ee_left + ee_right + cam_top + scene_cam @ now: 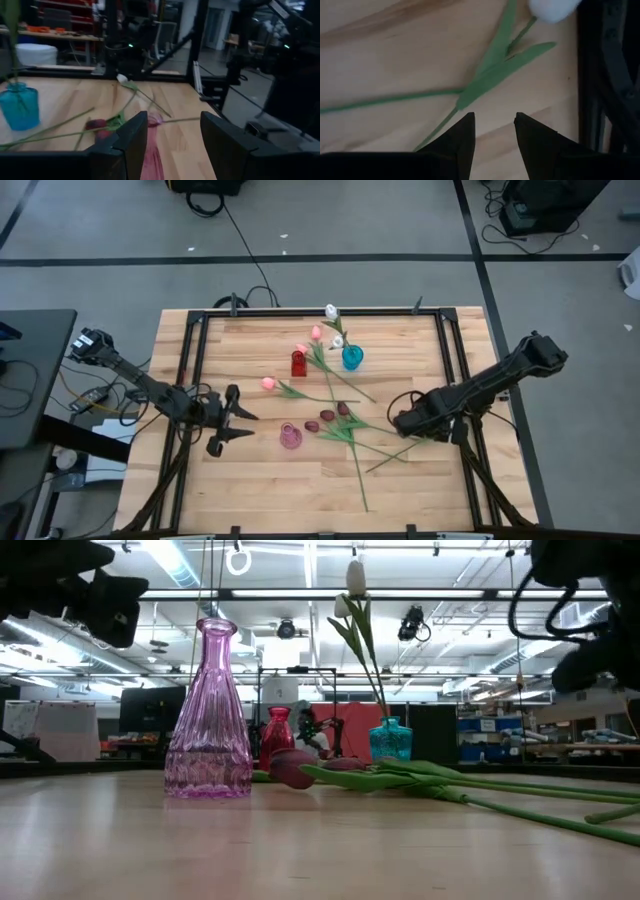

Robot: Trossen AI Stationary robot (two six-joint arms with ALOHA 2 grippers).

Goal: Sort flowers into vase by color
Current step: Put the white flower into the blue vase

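- Starting at the left of the high view, we see the left gripper [240, 425] high over the wooden surface [250, 490], its jaws spread and holding nothing; its own wrist view looks between the parted fingers [131, 142] toward the pink vase [290, 437], which stands just beyond them.
- Moving right, the pink vase is empty, with three dark maroon tulips [328, 420] lying beside it, their green stems fanning toward the near right of the surface.
- Above these, one pink tulip [268, 384] lies alone; the red vase [298, 363] stands behind it with two more pink tulips [310, 340] lying at its side.
- The blue vase [352, 358] already carries white tulips [332, 313], standing upright in the low view [356, 578].
- Farther right, the right gripper [405, 423] hangs just above a loose white tulip [551, 10], seen in its wrist view with stem and leaves flat on the wood; its jaws are released, a gap between the fingers [462, 137], nothing between them.
- We judge the step in hand to be the pickup of that white tulip: white is partly sorted, pink and maroon not begun.
- The next move, as we read it, calls for lowering the right jaws astride the thin stem, closing gently, lifting, then threading the stem into the narrow blue neck without tipping the vase.
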